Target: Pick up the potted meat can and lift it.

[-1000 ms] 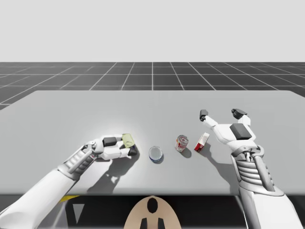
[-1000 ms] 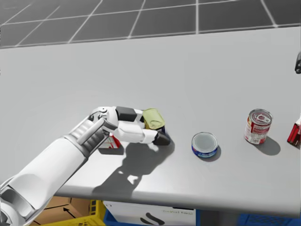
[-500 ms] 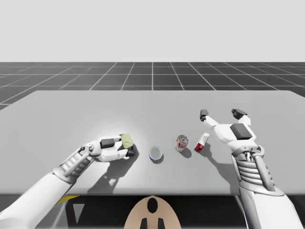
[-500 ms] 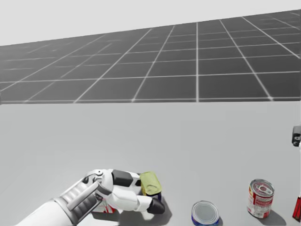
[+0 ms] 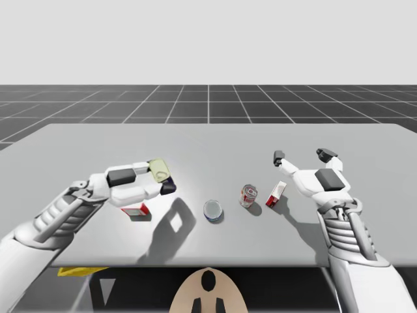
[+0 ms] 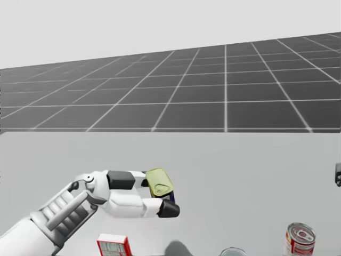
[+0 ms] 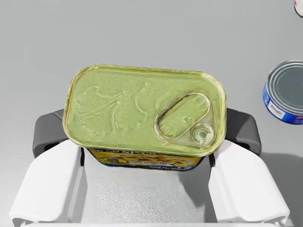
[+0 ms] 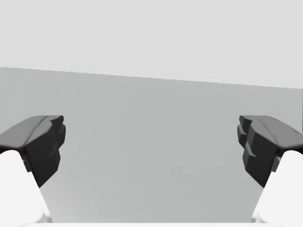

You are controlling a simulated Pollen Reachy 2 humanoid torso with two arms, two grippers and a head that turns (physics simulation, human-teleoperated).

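Observation:
The potted meat can [image 5: 158, 171] is a rounded rectangular tin with a yellow-green pull-tab lid and a blue and yellow label. My left gripper [image 5: 161, 177] is shut on it, and the can hangs above the table with its shadow on the surface below. In the head view the can [image 6: 160, 182] is tilted, lid facing me, in the left gripper [image 6: 160, 196]. In the left wrist view the can [image 7: 144, 116] sits between the two fingers of the gripper [image 7: 144, 137], touched on both short ends. My right gripper [image 5: 301, 156] stands open above the table at the right, with nothing in the gripper [image 8: 151, 146].
A small red and white box [image 5: 135, 210] lies under my left hand. A flat blue can [image 5: 213, 210], a red and white can [image 5: 248, 195] and a red box [image 5: 276, 193] stand in a row mid-table. The grey table [image 5: 208, 140] stretches far behind them.
My left gripper has risen from the table with the can, moving up and to the left. The small red and white box now shows beneath it. My head has turned upward.

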